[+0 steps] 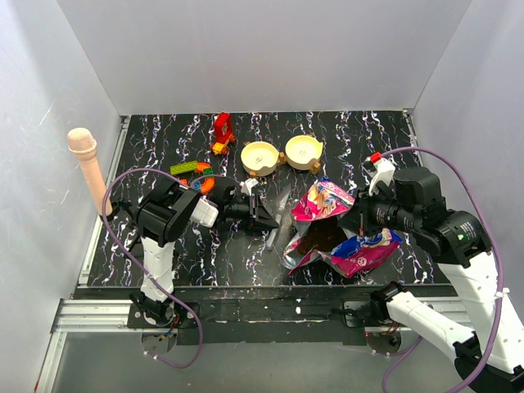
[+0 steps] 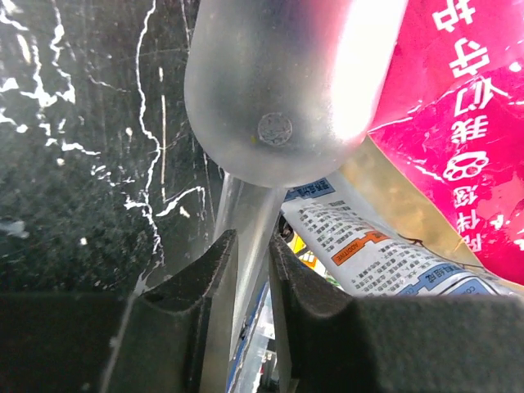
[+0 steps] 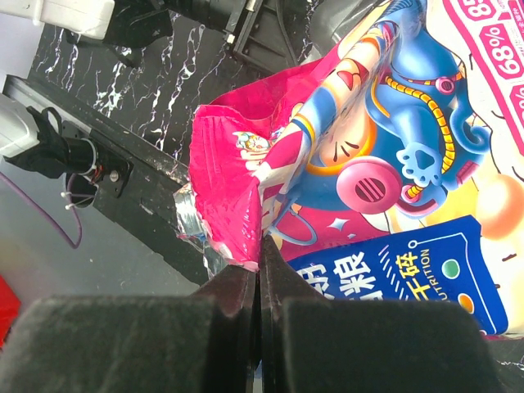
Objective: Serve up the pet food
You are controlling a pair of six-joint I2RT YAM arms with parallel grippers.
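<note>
Glossy magenta-and-blue bag (image 1: 360, 250) is standing upright on the black marbled table (image 1: 368, 131), close to its near edge, with its mouth gaping toward the left arm. Brown kibble (image 1: 319, 237) is showing as a dark mass inside that mouth; single pellets are too small to tell.

Pinching the bag's magenta rim is the right gripper (image 3: 259, 274), its fingers pressing together on the foil. Beside the bag, the left gripper (image 2: 252, 270) is clamping the thin handle of a clear plastic scoop (image 2: 278, 82). The scoop's rounded cup is sitting just beside the bag; whether they are touching cannot be told.

Farther back, two cream dishes are standing side by side: left bowl (image 1: 260, 158), right bowl (image 1: 303, 151). Toys are lying left of them: a ring (image 1: 205, 184), a green block (image 1: 188, 168) and, farthest, a red block (image 1: 221, 129).
</note>
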